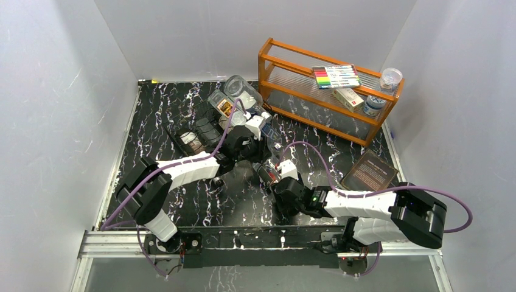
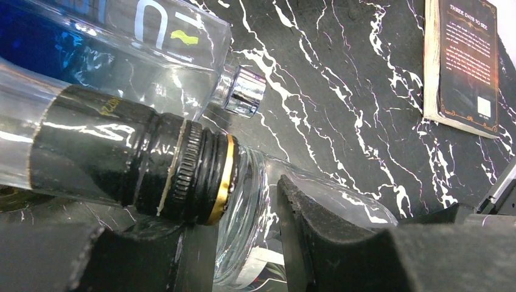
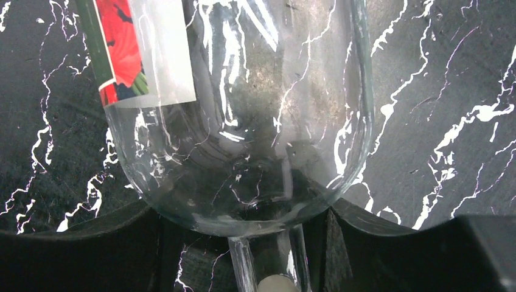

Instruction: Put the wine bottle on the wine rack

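Observation:
The wine bottle [image 1: 268,173] is clear glass with a red label and lies mid-table between my two grippers. My left gripper [image 1: 260,159] is part shut over its base end; in the left wrist view the glass [image 2: 249,201] sits ungripped below the fingers of the left gripper [image 2: 243,243]. The right gripper [image 1: 278,182] is at the neck end. The right wrist view shows the bottle's shoulder [image 3: 243,121], with its thin neck [image 3: 268,261] between the open jaws of the right gripper [image 3: 243,255], a gap on each side. The black wire wine rack [image 1: 182,131] stands left of the left gripper.
Several bottles and jars lie on the rack, among them a black-capped bottle [image 2: 122,158] and a blue bottle [image 2: 122,36] close to my left fingers. An orange wooden shelf [image 1: 328,103] with markers and cups stands at the back right. A dark book [image 1: 369,172] lies right.

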`<state>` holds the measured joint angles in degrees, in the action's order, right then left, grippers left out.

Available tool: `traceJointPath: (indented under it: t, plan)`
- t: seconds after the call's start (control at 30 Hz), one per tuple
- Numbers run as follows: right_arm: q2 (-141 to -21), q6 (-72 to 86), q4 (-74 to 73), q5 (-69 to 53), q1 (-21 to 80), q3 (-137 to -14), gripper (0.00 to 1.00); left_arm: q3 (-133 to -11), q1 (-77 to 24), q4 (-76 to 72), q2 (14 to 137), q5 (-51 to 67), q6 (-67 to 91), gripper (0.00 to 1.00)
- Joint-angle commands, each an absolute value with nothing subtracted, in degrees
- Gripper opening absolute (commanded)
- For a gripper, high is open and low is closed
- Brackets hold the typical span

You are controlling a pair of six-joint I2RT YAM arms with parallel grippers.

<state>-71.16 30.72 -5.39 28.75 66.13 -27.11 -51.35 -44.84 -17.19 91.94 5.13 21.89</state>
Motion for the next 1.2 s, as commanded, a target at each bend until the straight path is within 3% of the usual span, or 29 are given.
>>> traceJointPath:
  t: [0.0, 0.1, 0.2, 0.23, 0.5, 1.17]
  plan:
    - [-72.7, 29.5, 8.1, 38.1, 64.6, -27.1, 0.43, -48.8, -48.3, -8.9, 90.6, 17.8, 23.6, 0.34]
    - [-73.0, 29.8, 7.5, 39.2, 64.6, -27.1, 0.26, -48.7, -48.3, -9.0, 90.0, 17.8, 23.6, 0.34]
    - [-72.6, 29.8, 7.1, 39.7, 64.6, -26.8, 0.02, -48.6, -48.3, -9.0, 89.6, 17.6, 23.6, 0.34]
    - [-72.3, 29.7, 7.0, 39.6, 64.6, -26.7, 0.0, -48.5, -48.3, -9.0, 89.6, 17.6, 23.7, 0.34]
    - [-66.5, 29.4, 5.9, 39.0, 64.6, -25.8, 0.0, -49.0, -48.3, -8.6, 87.7, 17.3, 24.2, 0.35]
    - [-52.7, 28.4, 5.3, 38.9, 64.6, -22.8, 0.0, -54.3, -48.3, -3.2, 85.0, 8.6, 25.2, 0.7]
